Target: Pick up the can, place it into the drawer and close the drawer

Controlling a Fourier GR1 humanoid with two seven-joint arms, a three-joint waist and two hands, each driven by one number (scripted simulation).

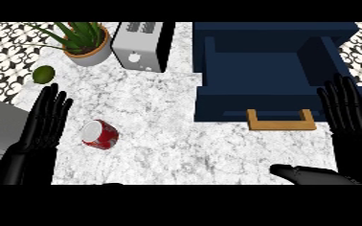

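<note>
A red can [99,134] stands on white-grey marbled counter [170,124], by a navy drawer [265,76] with tan handle [280,120], silver toaster [143,45], green lime [44,74].

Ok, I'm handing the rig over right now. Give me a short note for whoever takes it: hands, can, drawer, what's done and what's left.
Left hand: open, fingers straight, holding nothing, just left of the can.
Right hand: open, fingers straight, at the right edge beside the drawer.
Can: red, standing upright on the marble counter, apart from both hands.
Drawer: navy, pulled open, nothing visible inside; wooden handle faces the robot.
Done: nothing yet; the can is not picked up.
Left: grasp the can, place it in the drawer, push the drawer closed.
</note>
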